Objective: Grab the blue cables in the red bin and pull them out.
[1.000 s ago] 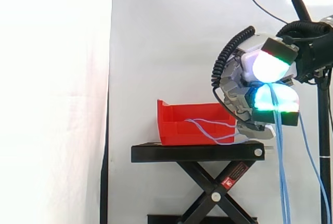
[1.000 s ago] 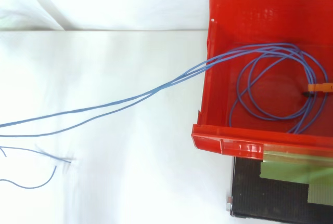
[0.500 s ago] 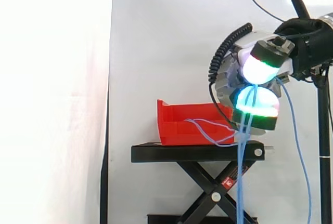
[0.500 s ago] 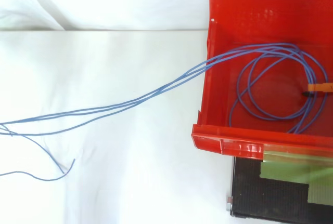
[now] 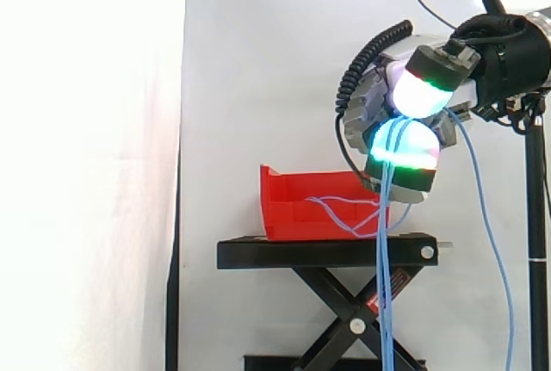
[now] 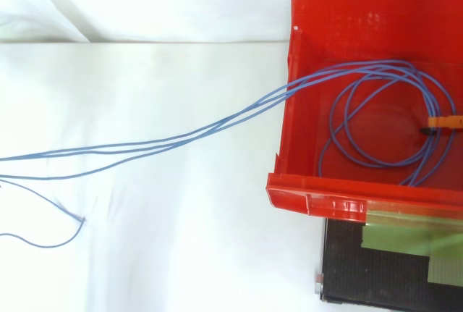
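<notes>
In the side view my hand (image 5: 392, 108) hangs above and just right of the red bin (image 5: 293, 207), its glowing pads pinched on the blue cables (image 5: 383, 242). Several strands drop from the pads straight down past the stand; another strand loops down at the right. In the top view the blue cables (image 6: 217, 125) run from a coil on the floor of the red bin (image 6: 362, 8) over its left wall and off the left edge. An orange tag (image 6: 443, 120) sits on the coil.
The bin rests on a black scissor-lift stand (image 5: 327, 255). A dark tripod pole (image 5: 538, 242) rises at the right edge behind the hand. A white curtain forms the background, and loose cable ends (image 6: 51, 236) lie at the lower left from above.
My hand has risen slightly and tilted, with the cables still in it. The hanging strands swung left, and from above the loose ends drifted left.
</notes>
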Robot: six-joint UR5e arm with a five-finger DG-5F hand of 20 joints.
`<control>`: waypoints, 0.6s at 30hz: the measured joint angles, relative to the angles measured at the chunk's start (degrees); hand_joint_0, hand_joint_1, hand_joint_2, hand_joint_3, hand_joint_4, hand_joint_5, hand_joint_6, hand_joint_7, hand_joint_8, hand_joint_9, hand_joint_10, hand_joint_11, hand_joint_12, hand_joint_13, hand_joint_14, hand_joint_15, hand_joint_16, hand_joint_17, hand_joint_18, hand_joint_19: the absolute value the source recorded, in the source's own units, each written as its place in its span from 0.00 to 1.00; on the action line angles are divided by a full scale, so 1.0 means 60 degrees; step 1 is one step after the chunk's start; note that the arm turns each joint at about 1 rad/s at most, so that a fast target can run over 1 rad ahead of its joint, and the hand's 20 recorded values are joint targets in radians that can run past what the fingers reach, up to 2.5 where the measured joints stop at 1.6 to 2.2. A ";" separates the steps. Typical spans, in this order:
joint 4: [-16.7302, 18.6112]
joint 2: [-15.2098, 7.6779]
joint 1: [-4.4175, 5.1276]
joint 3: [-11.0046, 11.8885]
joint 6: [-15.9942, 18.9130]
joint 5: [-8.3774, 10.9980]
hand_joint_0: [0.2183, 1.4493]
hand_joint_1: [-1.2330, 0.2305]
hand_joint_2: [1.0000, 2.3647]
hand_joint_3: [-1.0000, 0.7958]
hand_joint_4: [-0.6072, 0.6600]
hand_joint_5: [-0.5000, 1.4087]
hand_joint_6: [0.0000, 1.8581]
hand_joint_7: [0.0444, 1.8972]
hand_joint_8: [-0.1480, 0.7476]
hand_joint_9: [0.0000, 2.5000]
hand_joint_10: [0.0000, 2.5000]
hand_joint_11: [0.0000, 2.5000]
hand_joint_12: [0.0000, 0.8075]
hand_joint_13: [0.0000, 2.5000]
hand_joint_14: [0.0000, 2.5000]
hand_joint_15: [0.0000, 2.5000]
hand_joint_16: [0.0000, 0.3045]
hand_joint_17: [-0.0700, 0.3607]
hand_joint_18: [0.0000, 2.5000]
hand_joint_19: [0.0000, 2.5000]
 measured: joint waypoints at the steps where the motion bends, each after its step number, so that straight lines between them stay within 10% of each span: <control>1: 0.0002 0.0000 0.0000 0.0001 0.0001 -0.0002 0.53 0.20 0.01 0.11 0.65 0.64 0.18 0.41 0.48 0.31 0.71 0.54 0.39 0.39 0.62 0.50 0.13 0.37 0.30 0.47; 18: 0.0031 0.0000 -0.0001 0.0028 0.0004 -0.0011 0.59 0.15 0.01 0.16 0.63 0.56 0.31 0.34 0.48 0.28 0.76 0.51 0.39 0.39 0.61 0.50 0.13 0.37 0.30 0.47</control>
